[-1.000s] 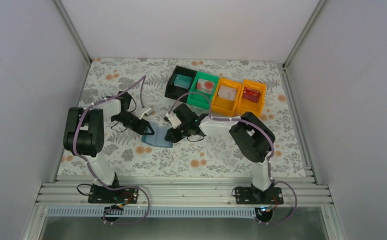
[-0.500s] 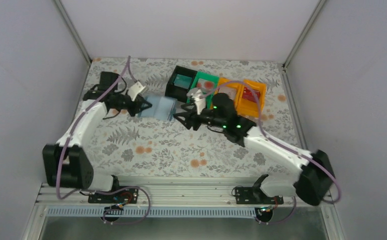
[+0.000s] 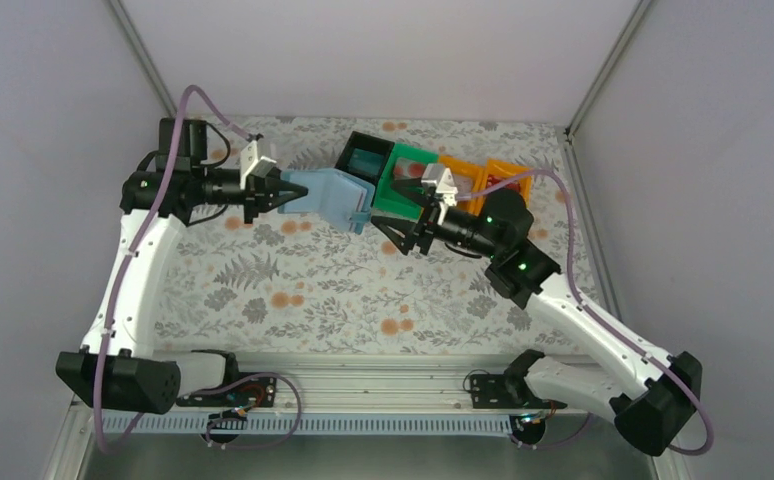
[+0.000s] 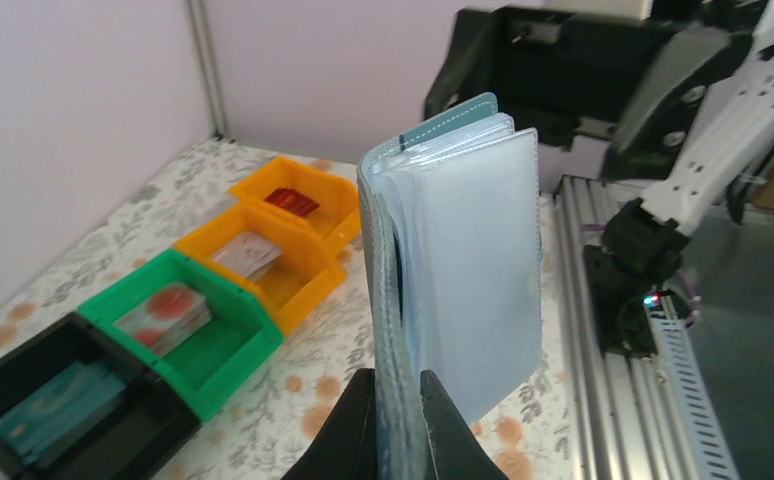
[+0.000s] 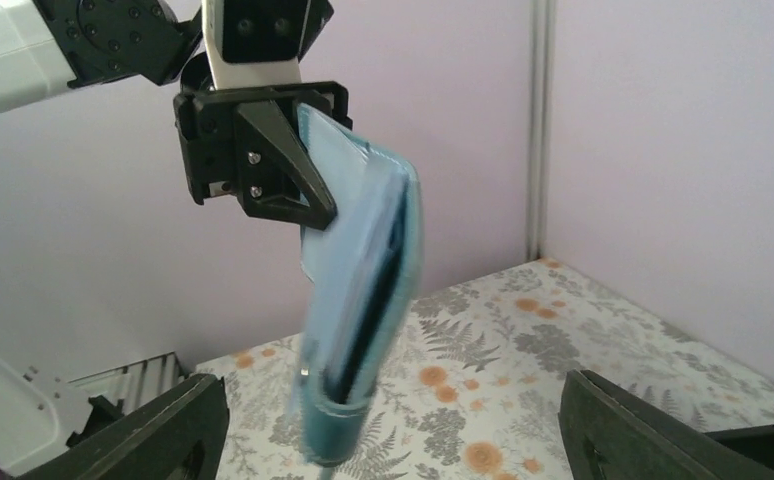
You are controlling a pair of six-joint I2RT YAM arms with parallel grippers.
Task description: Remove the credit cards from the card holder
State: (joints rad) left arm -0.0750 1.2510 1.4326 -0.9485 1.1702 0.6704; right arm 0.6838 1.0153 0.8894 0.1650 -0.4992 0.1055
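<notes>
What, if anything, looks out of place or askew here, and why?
Only the card holder: it is off the table, pinched by one edge in the left gripper, its pocket leaves fanned apart.

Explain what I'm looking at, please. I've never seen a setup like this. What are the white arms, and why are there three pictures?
These are two robot arms bolted to the near edge of a table. One picture looks down from a fixed camera above. The other two come from a small camera on each wrist.

The left hand is shut on a blue card holder and holds it up off the table. The right hand is open beside it and holds nothing.

At the back stand a black bin, a green bin and two orange bins, with cards lying inside them.
</notes>
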